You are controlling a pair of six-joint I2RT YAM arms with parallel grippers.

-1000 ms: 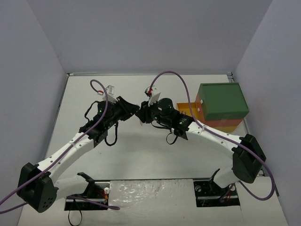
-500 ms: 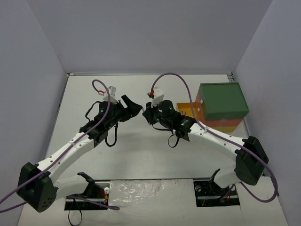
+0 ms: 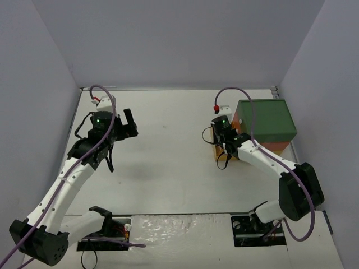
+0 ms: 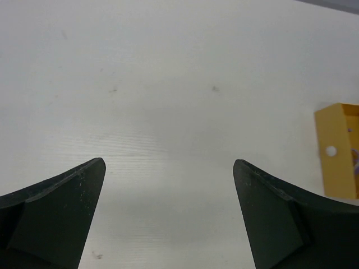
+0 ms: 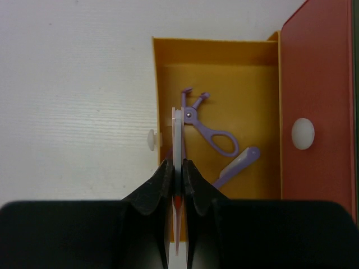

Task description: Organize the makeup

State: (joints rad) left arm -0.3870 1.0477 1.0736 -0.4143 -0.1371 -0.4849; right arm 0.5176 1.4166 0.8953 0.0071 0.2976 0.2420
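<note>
Handover complete. Your left end effector (image 4: 168, 168): wide open, empty, withdrawn. Your right end effector (image 5: 176, 163): clamps thin tool (image 5: 177, 131) above yellow drawer (image 5: 216, 46); deposit pending.

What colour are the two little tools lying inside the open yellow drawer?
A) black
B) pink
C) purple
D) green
C: in the right wrist view, the scissor-shaped tool and the flat stick lying in the yellow drawer are both lilac purple.
</note>
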